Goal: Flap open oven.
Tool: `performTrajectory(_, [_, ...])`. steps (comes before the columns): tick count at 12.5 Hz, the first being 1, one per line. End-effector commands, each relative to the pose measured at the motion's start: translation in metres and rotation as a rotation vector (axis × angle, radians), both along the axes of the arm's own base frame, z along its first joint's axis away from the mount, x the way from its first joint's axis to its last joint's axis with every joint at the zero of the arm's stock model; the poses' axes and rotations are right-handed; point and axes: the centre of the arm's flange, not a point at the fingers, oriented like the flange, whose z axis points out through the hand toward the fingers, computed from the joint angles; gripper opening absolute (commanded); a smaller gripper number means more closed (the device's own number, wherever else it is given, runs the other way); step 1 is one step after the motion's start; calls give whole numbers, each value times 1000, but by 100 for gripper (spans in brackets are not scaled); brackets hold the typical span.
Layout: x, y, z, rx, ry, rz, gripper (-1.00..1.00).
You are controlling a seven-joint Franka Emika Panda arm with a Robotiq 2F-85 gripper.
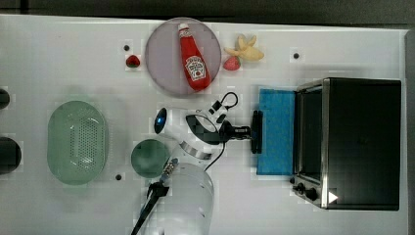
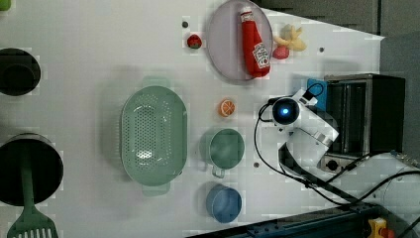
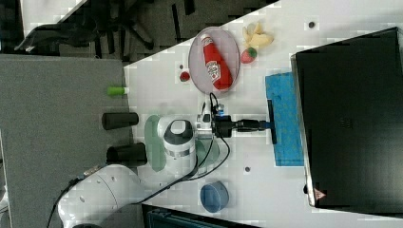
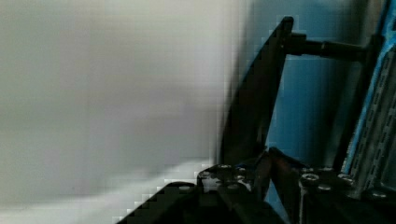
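The oven (image 1: 359, 142) stands at the top view's right on the white desk (image 1: 63, 58), black body, silver front frame, small black knobs (image 1: 306, 188) at the frame's lower corner in that view. Its blue-tinted glass door (image 1: 276, 132) lies folded down flat toward the arm, with the cavity exposed behind it. The black bar handle (image 1: 256, 131) runs along the door's free edge.

The pincer (image 1: 250, 131) points slantwise down at the handle and pinches it; in the wrist view the fingers (image 4: 280, 172) sit pressed against the bar (image 4: 254, 93), with the blue door surface behind.

In the top view, a pink plate (image 1: 161, 54) carrying a ketchup bottle (image 1: 193, 58) lies above the arm. A strawberry (image 1: 133, 61) lies to its left, and a second strawberry (image 1: 232, 63) and a banana (image 1: 244, 49) to its right. A green colander (image 1: 77, 142) and a green cup (image 1: 149, 157) lie at the arm's left. In the left view, an orange slice (image 2: 227, 107) and a blue cup (image 2: 224, 203) are near the green cup.
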Motion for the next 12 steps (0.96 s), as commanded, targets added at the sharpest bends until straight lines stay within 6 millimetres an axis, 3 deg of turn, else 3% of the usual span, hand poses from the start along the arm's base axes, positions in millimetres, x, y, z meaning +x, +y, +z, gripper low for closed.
performTrajectory(1, [26, 5, 21, 34, -126, -26, -65])
performTrajectory(4, [46, 14, 66, 134, -239, -92, -65])
performTrajectory(8, [69, 16, 167, 319, -437, -340, -65])
performTrajectory(12, [67, 12, 262, 516, -548, -624, -65])
